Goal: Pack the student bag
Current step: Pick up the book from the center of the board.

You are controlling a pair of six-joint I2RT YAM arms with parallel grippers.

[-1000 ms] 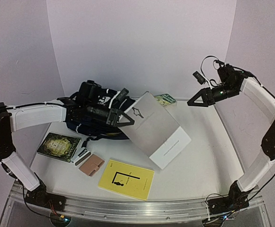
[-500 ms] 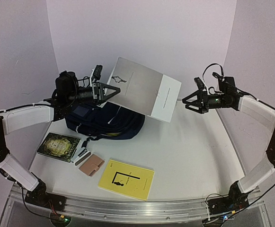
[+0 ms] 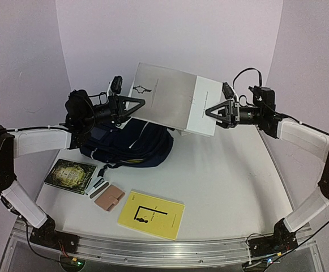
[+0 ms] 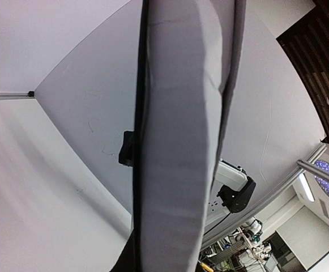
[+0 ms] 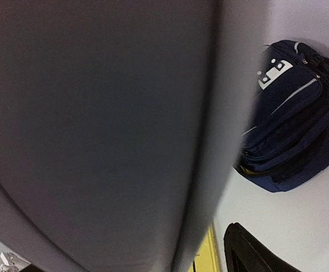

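The student bag (image 3: 133,144) was seen lying slumped on the bench (image 3: 232,181) at the back left, dark navy with thin white piping. A large grey book (image 3: 167,101) was held in the air above the bag, tilted, with its white strip turned to the right. The left jaws were clenched on the book's left edge, which was seen pinched between them in the left wrist view. The right jaws were set wide at the white right edge; whether they pressed on the book could not be told. In front of the bag, a dark green book (image 3: 70,175), a tan wallet (image 3: 109,198) and a yellow book (image 3: 151,214) were laid flat.
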